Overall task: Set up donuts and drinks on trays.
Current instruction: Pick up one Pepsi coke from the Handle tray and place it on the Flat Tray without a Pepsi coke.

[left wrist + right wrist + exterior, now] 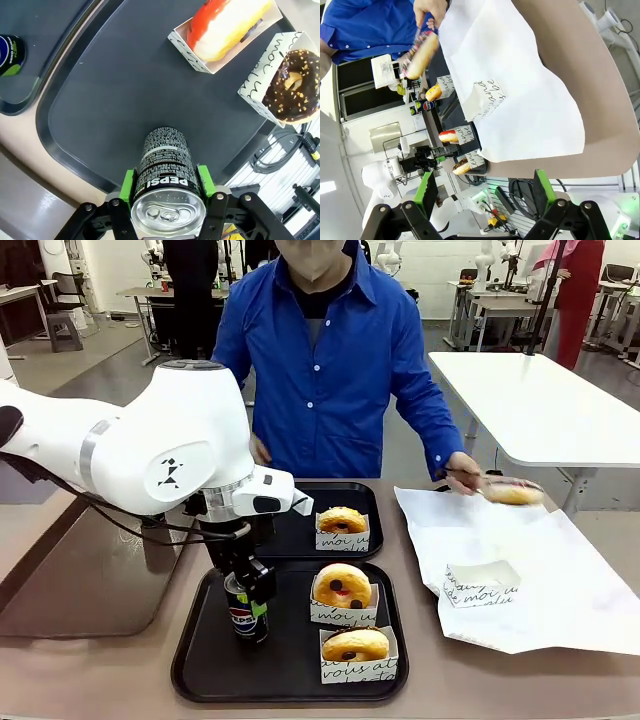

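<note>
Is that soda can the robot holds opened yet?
Unopened: the can's pull tab lies flat on a sealed silver top, between the left gripper's green pads.

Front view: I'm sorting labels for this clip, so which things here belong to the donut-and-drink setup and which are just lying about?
Part of the job:
- near tray
- far tray
- sleeved donuts
- Pepsi can in the left claw
- empty sleeve
- donut in the person's hand

Just lying about:
- white paper sheet
- brown tray
</note>
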You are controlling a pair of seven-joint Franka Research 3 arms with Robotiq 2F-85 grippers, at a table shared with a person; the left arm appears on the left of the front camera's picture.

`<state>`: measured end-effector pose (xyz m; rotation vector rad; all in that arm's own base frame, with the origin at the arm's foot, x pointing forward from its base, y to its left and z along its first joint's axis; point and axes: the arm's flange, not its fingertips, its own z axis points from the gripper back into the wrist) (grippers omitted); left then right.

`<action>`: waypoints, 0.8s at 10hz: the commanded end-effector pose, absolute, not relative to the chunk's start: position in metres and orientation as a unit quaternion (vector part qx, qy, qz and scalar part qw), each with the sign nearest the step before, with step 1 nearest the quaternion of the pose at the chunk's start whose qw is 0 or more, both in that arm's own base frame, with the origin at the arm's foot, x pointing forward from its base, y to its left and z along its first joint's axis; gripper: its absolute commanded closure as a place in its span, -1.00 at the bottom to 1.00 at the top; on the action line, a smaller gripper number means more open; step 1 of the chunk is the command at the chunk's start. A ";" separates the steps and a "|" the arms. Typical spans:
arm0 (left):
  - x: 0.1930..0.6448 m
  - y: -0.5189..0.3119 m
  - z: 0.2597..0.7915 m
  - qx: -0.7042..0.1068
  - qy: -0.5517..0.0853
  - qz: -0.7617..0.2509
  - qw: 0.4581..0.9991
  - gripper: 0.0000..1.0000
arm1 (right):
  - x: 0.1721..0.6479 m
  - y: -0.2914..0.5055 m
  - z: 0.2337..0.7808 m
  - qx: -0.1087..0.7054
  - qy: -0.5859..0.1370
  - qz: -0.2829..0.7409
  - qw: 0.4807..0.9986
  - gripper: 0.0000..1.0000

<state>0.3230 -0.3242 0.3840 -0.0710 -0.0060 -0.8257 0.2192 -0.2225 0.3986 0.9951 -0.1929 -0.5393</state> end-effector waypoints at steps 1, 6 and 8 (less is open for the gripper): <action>0.326 -0.338 0.391 -0.005 0.002 -0.399 0.917 -0.16 | 0.220 -0.223 0.399 0.479 -0.094 -0.252 0.836 -1.00; 0.318 -0.339 0.405 -0.003 -0.007 -0.406 0.914 -0.61 | 0.220 -0.223 0.399 0.479 -0.094 -0.252 0.836 -1.00; 0.311 -0.339 0.413 0.003 -0.015 -0.406 0.914 -1.00 | 0.220 -0.223 0.399 0.479 -0.094 -0.252 0.836 -1.00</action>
